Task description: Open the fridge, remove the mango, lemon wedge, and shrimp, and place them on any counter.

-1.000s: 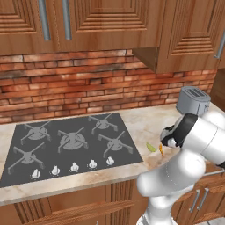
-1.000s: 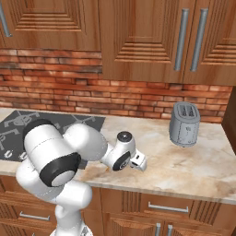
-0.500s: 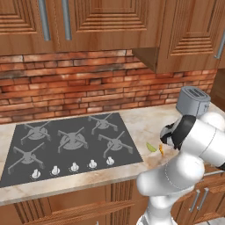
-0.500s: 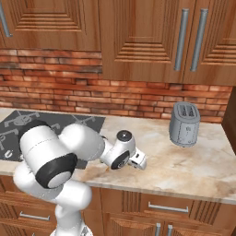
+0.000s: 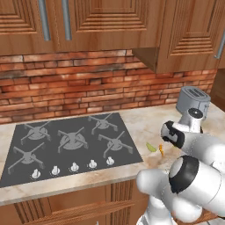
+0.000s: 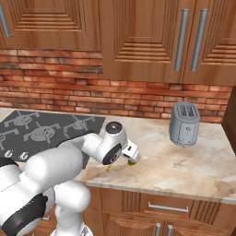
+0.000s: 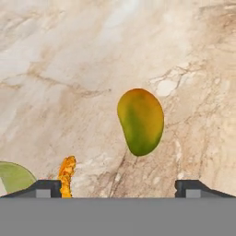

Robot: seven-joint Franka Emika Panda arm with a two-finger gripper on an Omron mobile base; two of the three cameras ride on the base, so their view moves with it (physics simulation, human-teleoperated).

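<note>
Counter (image 7: pixel 92 55) bears mango (image 7: pixel 140 120), shrimp (image 7: pixel 66 174) (wedge, probably, beside).

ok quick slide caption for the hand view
Open pincer above a rounded yellow-green mango lying on beige marbled counter, with a curled orange shrimp and a green lemon wedge nearby.

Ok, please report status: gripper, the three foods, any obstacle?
Gripper open, holding nothing. Mango, shrimp, lemon wedge lying on counter. Nothing in the way.
</note>
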